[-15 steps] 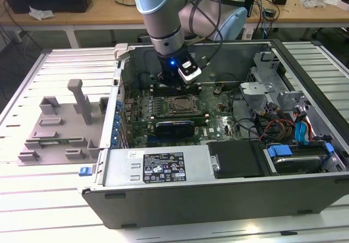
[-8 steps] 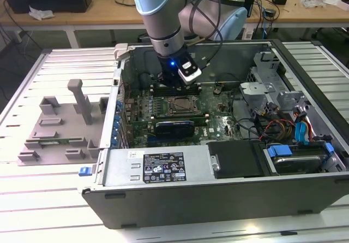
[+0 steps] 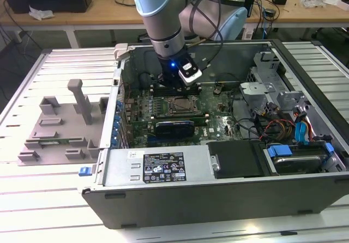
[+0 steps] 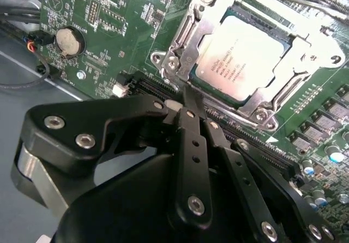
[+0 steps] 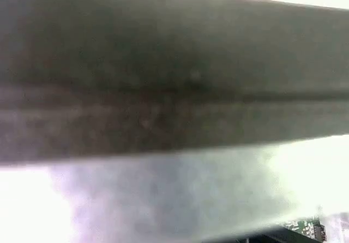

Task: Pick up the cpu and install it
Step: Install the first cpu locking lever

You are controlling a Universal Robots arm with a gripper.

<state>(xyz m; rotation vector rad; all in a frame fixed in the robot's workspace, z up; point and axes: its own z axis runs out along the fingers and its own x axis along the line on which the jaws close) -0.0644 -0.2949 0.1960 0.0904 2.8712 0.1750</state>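
Cpu (image 4: 242, 63) seated in socket under metal frame (image 4: 180, 41); hand (image 4: 185, 98) closed, empty, beside frame; chip light, stiff, fragile — grip edges only.

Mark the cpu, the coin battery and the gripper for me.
cpu (image 4: 244, 61): second wrist view, middle of its metal top.
coin battery (image 4: 69, 41): second wrist view, its round face.
gripper (image 4: 188, 98): second wrist view, at the fingertips.
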